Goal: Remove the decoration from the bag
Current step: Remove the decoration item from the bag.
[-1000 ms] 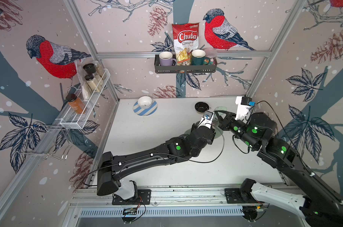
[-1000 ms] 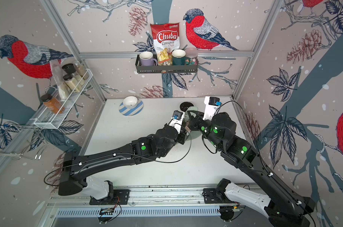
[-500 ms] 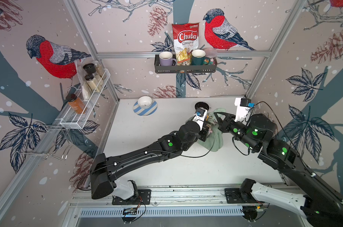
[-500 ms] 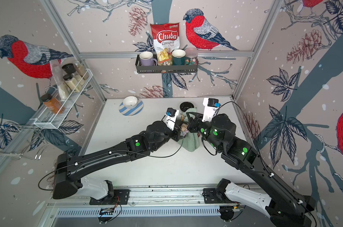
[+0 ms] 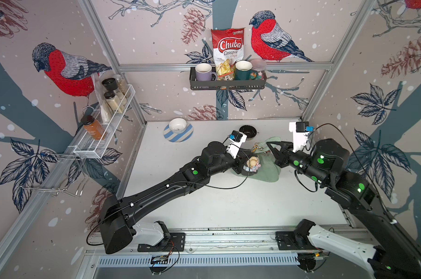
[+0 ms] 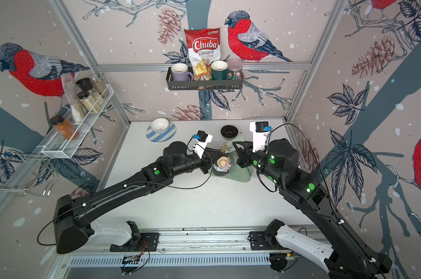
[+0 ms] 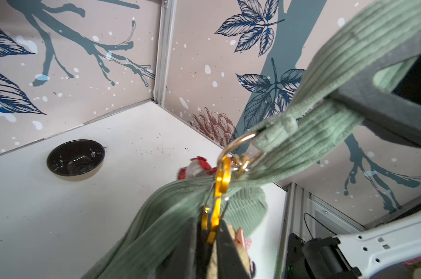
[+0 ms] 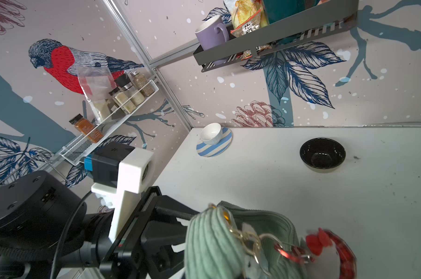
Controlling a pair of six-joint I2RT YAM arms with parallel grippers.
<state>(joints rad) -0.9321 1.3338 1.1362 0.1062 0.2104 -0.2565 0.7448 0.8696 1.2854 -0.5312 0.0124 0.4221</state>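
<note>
Fingers (image 7: 228,253) of left gripper (image 7: 210,233) pinching orange clip (image 7: 221,180) of doll charm (image 5: 252,163), right gripper (image 5: 271,146) clamped on strap (image 7: 325,125), green bag (image 5: 267,170) between them near right wall, black bowl (image 5: 247,131) behind, open table (image 5: 228,205) in front.

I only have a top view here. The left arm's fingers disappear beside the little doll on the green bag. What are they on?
Observer: The left wrist view shows an orange carabiner between the left gripper fingers, which look closed on it.
Operator: And the right side?
Observer: The right gripper is shut, its fingers clamping the bag's strap.
Operator: Any decoration besides the doll?
Observer: The right wrist view shows a blurred red-and-white charm on a red ring.
</note>
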